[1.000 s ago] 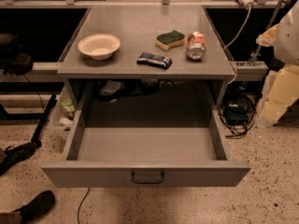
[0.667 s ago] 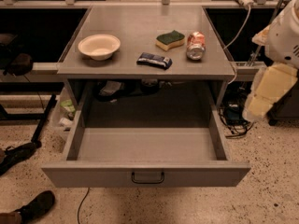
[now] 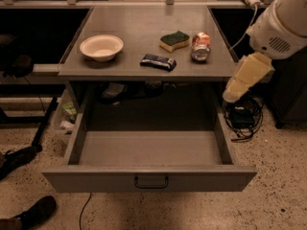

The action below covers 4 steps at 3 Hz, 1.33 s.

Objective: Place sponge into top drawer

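The sponge [image 3: 174, 40], dark green on top with a yellow body, lies on the tabletop right of centre, between a dark snack wrapper [image 3: 158, 61] and a tipped can [image 3: 201, 46]. The top drawer [image 3: 149, 177] is pulled wide open below the table, and its grey floor is bare. My arm [image 3: 247, 74] reaches in from the upper right: a white link, then a cream one ending beside the table's right front corner. The gripper itself is open.
A cream bowl [image 3: 101, 47] sits on the left of the tabletop [image 3: 139, 23]. Cables [image 3: 242, 119] lie on the floor right of the drawer. Shoes [image 3: 33, 212] and clutter are on the floor at left.
The arm has swung in from the right edge, toward the table. Nothing on the table has moved, and the drawer stays open.
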Available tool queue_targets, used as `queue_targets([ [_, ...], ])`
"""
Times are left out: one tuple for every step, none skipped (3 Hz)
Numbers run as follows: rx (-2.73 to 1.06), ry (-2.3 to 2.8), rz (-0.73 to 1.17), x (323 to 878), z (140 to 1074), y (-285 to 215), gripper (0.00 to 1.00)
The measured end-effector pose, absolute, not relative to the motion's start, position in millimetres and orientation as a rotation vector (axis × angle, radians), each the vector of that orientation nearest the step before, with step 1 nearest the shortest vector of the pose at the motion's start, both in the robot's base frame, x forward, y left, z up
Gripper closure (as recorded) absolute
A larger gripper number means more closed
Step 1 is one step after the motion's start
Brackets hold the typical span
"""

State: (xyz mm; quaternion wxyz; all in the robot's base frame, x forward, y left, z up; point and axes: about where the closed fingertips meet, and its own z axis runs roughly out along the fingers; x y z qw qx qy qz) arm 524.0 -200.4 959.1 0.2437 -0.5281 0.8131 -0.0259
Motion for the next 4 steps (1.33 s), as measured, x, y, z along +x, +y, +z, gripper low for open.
queue_targets([
  [-1.376, 2.185, -0.047, 562.9, 959.4, -193.9, 0.0],
  [-1.334, 2.162, -0.004, 598.5, 954.8, -183.9, 0.0],
  [-1.334, 2.162, -0.004, 598.5, 954.8, -184.0, 0.0],
  [-1.297, 2.177, 0.008, 598.2, 954.5, -185.3, 0.0],
])
